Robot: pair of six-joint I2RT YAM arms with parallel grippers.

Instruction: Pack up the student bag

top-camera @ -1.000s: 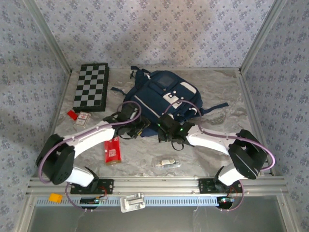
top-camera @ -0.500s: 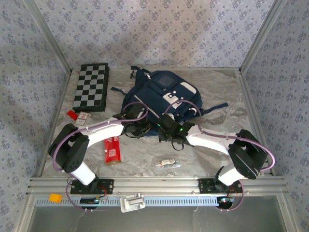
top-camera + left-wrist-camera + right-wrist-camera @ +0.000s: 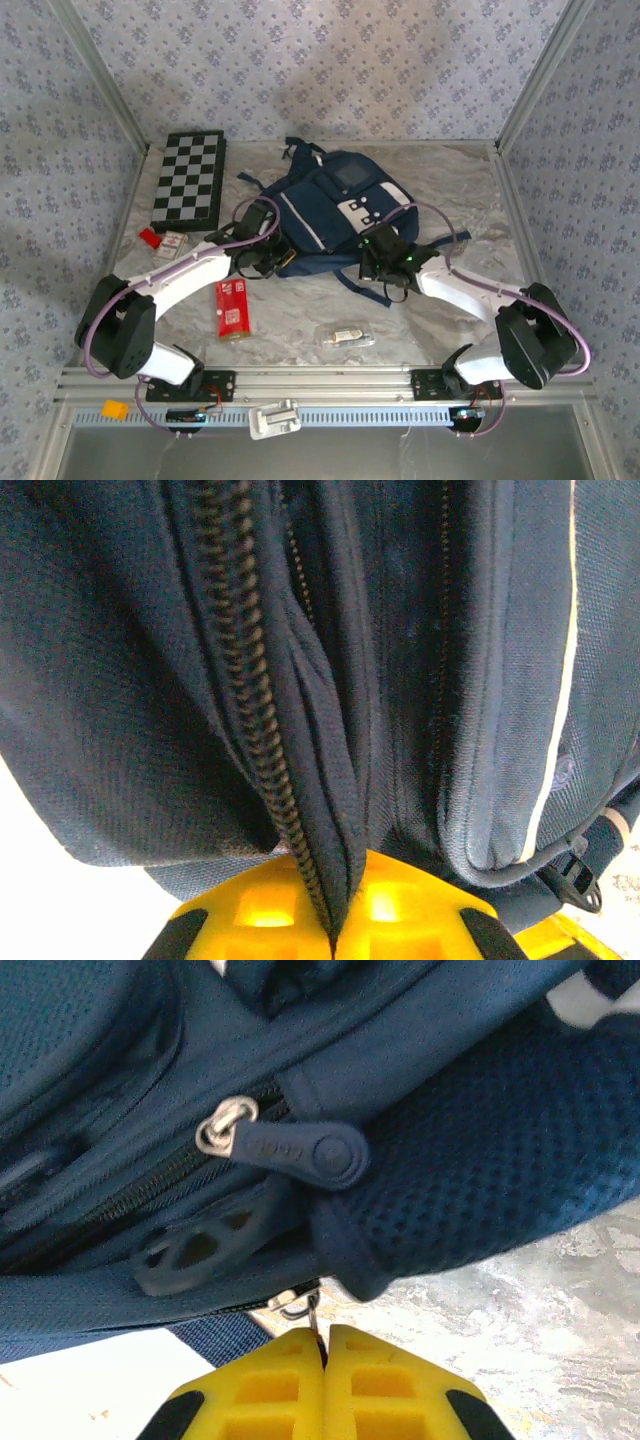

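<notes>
On the table (image 3: 450,190), the left gripper (image 3: 335,930) is clamping the student bag (image 3: 335,205) by its zipper edge (image 3: 262,740). The right gripper (image 3: 324,1360) is pinching a zipper ring (image 3: 298,1302).

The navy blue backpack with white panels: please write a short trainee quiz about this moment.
1. True or false: the left gripper is shut on a fold of the navy blue fabric backpack, right beside its zipper teeth.
2. The flat black-and-white checkered board lies: A. inside the backpack; B. on the table, left of the backpack; C. on top of the backpack.
3. What do the yellow fingers of the right gripper pinch?
Key: 1 true; 2 B; 3 a small metal zipper pull at the backpack's edge.
</notes>
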